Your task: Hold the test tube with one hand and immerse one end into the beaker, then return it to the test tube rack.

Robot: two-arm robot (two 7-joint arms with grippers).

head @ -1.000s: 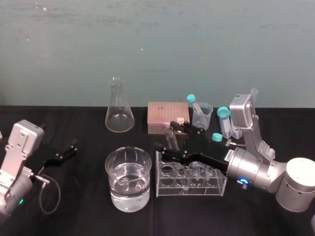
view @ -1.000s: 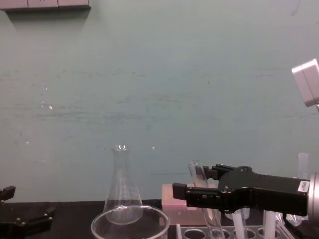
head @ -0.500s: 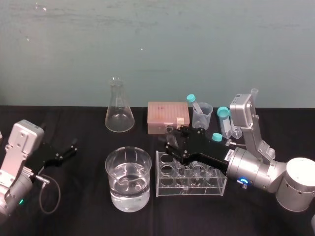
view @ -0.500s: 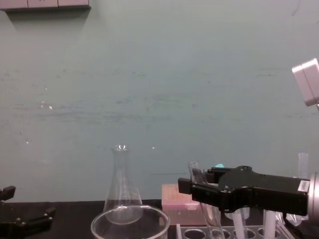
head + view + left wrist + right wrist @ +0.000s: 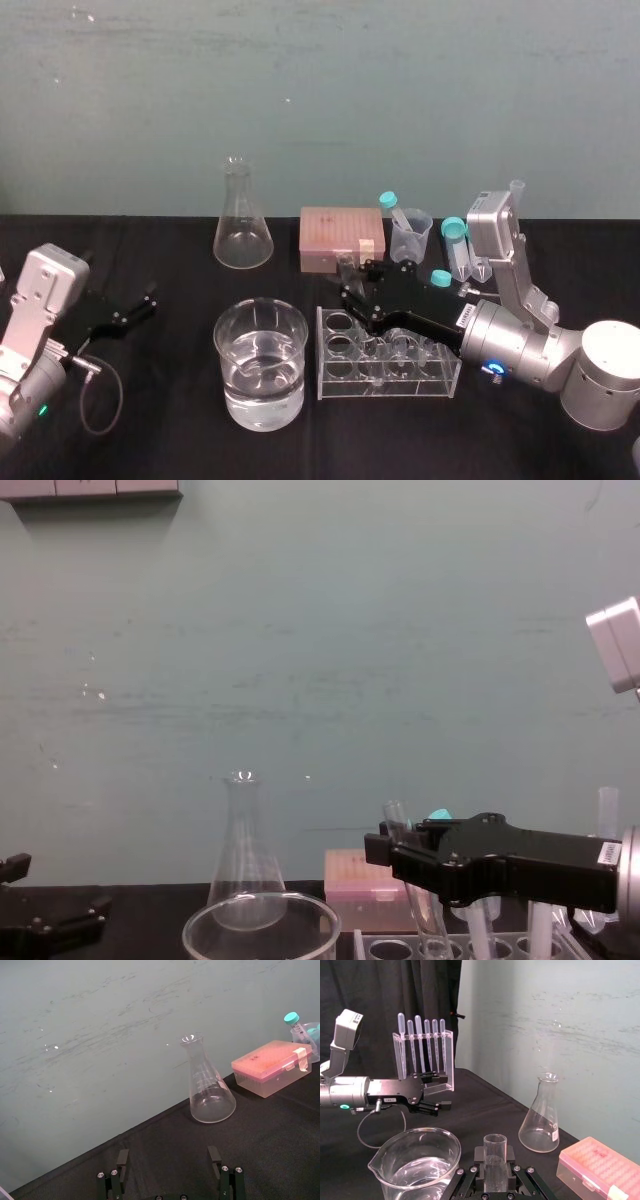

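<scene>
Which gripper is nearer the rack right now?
Right. The right gripper hangs over the rack at its back left end; the left gripper sits far left, past the beaker.

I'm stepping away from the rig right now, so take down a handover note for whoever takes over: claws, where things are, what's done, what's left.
The right claw is shut on the test tube over the left end of the test tube rack; it closed within the last second.
The left claw is open, parked at the table's left.
The test tube is tilted, its lower end apparently in a rack hole.
The beaker, part full of clear liquid, stands just left of the rack.
Done: the grasp.
Left: lift, dip one end in the beaker, return to the rack.
</scene>
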